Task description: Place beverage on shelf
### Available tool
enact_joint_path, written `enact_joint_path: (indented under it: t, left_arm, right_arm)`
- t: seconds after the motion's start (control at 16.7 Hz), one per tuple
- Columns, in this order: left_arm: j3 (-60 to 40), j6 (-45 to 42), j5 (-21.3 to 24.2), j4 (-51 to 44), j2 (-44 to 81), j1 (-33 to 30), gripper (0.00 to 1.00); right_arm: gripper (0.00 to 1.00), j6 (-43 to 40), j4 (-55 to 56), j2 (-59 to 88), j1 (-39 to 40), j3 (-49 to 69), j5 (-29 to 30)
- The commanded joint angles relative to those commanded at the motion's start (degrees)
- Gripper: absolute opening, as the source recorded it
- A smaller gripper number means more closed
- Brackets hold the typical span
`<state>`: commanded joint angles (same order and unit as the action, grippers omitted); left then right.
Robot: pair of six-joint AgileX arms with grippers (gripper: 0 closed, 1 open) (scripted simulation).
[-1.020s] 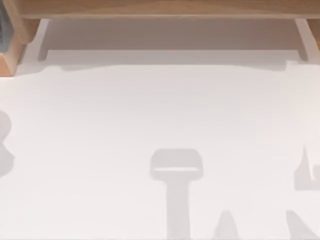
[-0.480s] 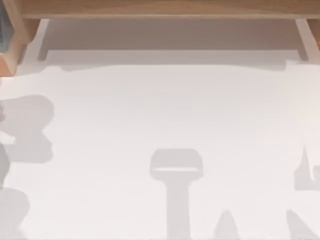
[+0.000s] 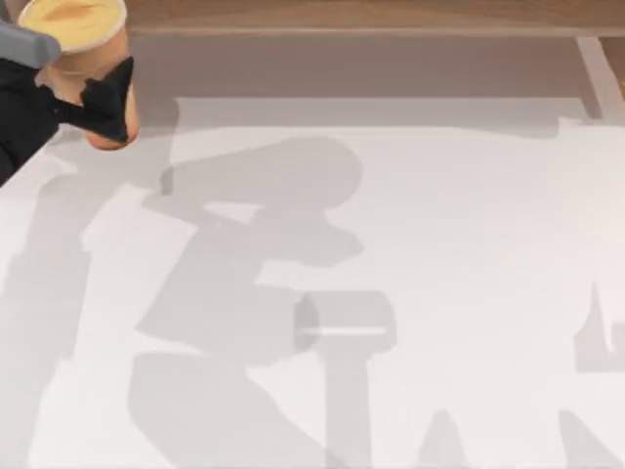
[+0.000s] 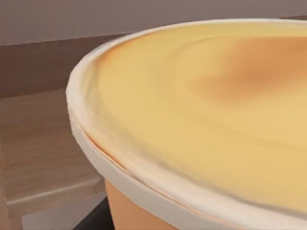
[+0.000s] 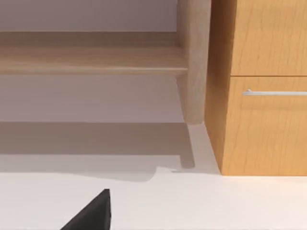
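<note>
While the left tool [image 3: 93, 98] sits at the far left corner of the top view, it is clenched around the beverage [image 3: 83, 49], its black fingers [image 3: 103, 103] pressed against the orange-tan side below the pale rim. The cup stands upright in that grasp, its yellow-orange round top facing the overhead camera, raised above the white surface [image 3: 439, 225] just in front of the shelf [image 3: 371, 14]. From the left wrist view the beverage [image 4: 206, 115] lies very close under the camera, its cream rim and orange wall in the foreground, with the shelf's [image 4: 43, 139] wooden board and upright behind it. Broad grey shadows of the arm fall across the left and middle of the surface. In the right wrist view a black fingertip [image 5: 93, 213] shows low over the surface, facing the shelf [image 5: 91, 60], one rounded upright and a wooden cabinet [image 5: 259, 96] with a metal drawer handle; whether the right tool is released or clenched I cannot tell.
</note>
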<state>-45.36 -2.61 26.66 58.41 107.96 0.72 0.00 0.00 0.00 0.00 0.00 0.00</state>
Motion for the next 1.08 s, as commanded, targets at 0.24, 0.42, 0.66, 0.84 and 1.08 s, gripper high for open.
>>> enact_joint_path:
  t: [0.24, 0.42, 0.66, 0.84, 1.08]
  left_arm:
    - [-6.85, 1.29, -9.07, -9.54, -2.62, -11.57, 0.00]
    - [-12.79, 2.21, -16.65, -16.61, -4.23, -16.68, 0.00]
    - [-20.39, 3.09, -26.87, -25.46, -5.12, -18.89, 0.00]
    - [-25.08, 3.42, -33.45, -30.71, -4.66, -18.01, 0.00]
    - [-29.29, 3.48, -38.77, -34.70, -4.12, -16.09, 0.00]
  right_arm:
    - [1.00, 0.00, 0.00, 0.00, 0.00, 0.00, 0.00]
    - [1.00, 0.00, 0.00, 0.00, 0.00, 0.00, 0.00]
    - [1.00, 0.00, 0.00, 0.00, 0.00, 0.00, 0.00]
    - [1.00, 0.00, 0.00, 0.00, 0.00, 0.00, 0.00]
    - [1.00, 0.00, 0.00, 0.00, 0.00, 0.00, 0.00]
